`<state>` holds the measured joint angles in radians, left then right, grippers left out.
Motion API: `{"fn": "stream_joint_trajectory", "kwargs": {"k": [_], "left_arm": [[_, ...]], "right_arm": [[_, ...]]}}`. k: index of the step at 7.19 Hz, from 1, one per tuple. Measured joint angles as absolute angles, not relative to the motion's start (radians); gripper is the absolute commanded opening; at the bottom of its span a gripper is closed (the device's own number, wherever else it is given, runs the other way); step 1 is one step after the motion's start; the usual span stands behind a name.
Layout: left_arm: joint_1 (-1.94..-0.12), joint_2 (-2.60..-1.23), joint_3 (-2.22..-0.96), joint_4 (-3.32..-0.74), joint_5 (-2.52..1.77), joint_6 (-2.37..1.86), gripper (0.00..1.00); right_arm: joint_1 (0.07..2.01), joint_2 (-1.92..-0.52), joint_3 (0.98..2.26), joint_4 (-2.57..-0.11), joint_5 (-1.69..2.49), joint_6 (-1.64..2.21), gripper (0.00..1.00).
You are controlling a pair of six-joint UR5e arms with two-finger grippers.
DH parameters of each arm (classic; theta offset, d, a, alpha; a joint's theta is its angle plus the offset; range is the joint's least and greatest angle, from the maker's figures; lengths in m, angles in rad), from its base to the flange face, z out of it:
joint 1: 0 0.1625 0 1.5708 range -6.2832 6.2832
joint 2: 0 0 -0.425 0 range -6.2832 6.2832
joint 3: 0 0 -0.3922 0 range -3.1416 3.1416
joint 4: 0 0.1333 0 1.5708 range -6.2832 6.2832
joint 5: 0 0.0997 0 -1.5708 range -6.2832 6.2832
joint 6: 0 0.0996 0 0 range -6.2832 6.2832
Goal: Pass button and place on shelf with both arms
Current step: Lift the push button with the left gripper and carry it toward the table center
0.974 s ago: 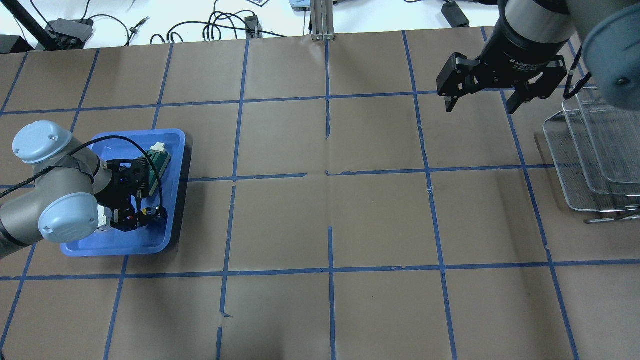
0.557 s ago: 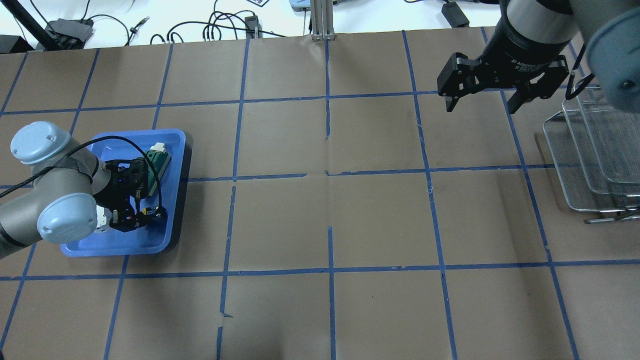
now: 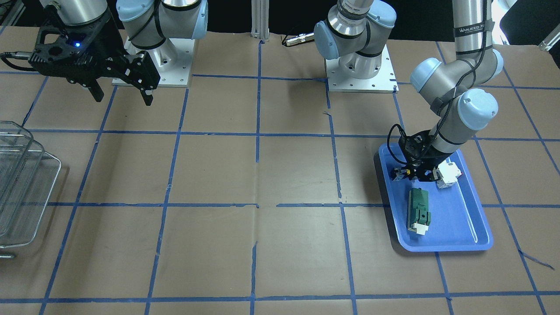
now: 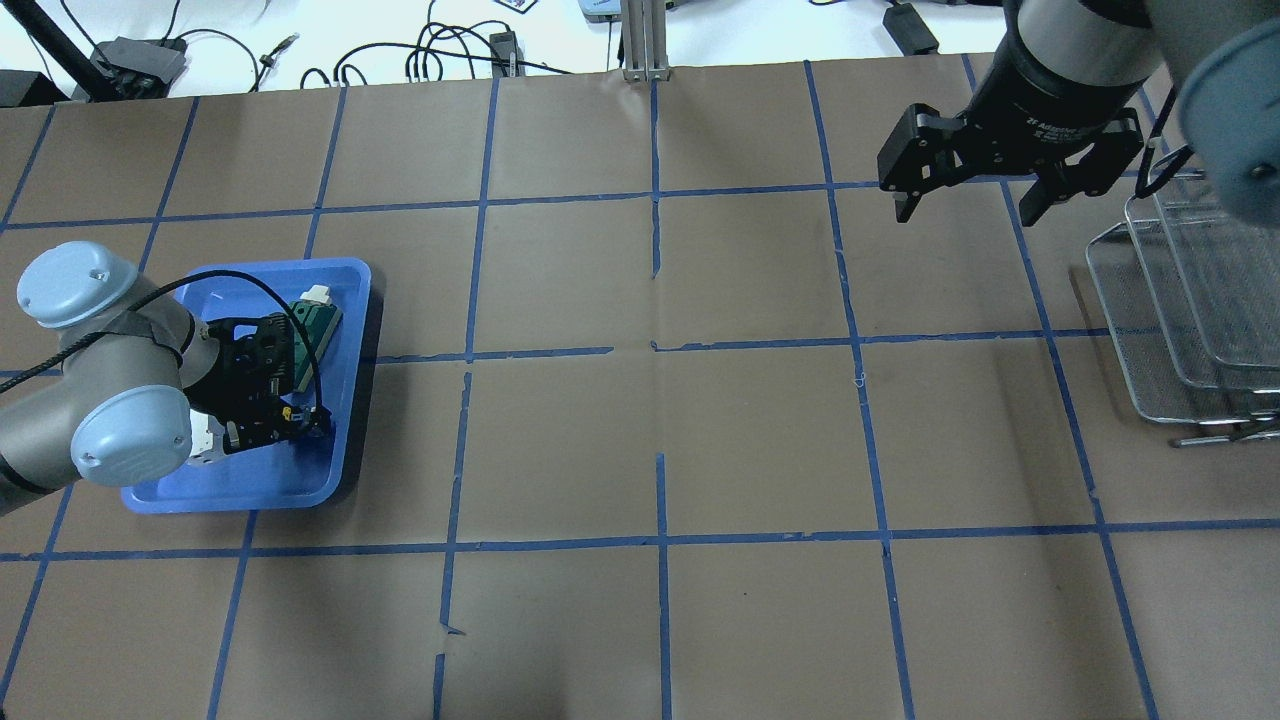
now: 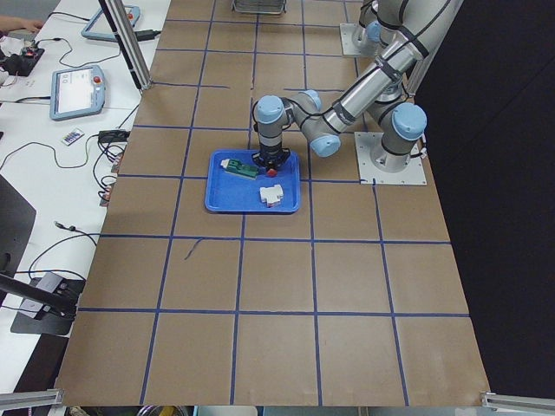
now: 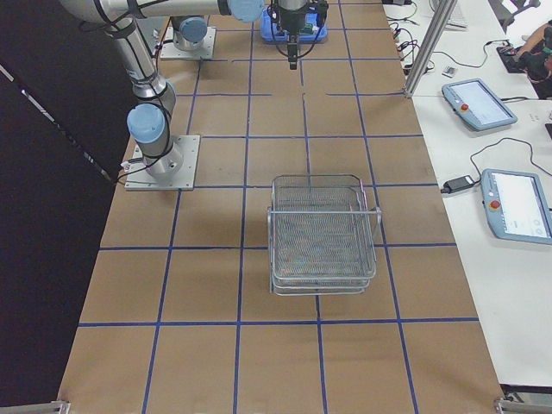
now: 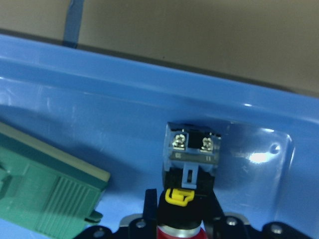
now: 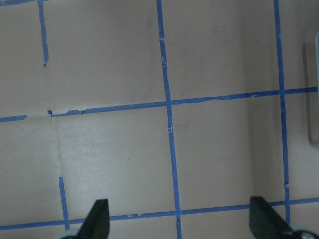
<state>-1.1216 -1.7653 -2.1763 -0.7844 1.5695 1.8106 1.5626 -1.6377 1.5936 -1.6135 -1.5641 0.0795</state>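
Observation:
The button (image 7: 192, 164) has a red cap, a yellow collar and a dark block body. It sits between the fingers of my left gripper (image 4: 272, 428), low inside the blue tray (image 4: 250, 492). The jaws are shut on its collar end, and the block end points at the tray wall. The front-facing view shows the same grip (image 3: 410, 173), and the red cap shows in the exterior left view (image 5: 271, 172). My right gripper (image 4: 965, 205) is open and empty, high above the table near the shelf (image 4: 1180, 300). The shelf is a silver wire-mesh rack at the right edge.
A green block component (image 4: 316, 325) and a white breaker (image 3: 448, 173) also lie in the tray (image 3: 459, 238). The brown table carries a blue tape grid. Cables and boxes lie beyond its far edge. The shelf also shows in the exterior right view (image 6: 323, 233).
My left wrist has stayed in place over the tray, with the fingers still at the button. My right gripper has barely moved and stays open.

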Motion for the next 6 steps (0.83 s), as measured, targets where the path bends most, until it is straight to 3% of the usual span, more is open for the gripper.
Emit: {"fn": "stream_joint_trajectory", "kwargs": {"k": [2,6], "left_arm": [[-1.141,-1.720,-2.118,-0.862,1.555,1.824,0.00],[-1.454,-1.661,-1.681,-1.400,1.476,1.617,0.00]], "right_arm": [[1.544,-1.637,1.588,-1.643,-1.569,0.076,1.00],[1.305,-1.634,1.578,-1.684,-1.576,-0.127,1.00]]}}
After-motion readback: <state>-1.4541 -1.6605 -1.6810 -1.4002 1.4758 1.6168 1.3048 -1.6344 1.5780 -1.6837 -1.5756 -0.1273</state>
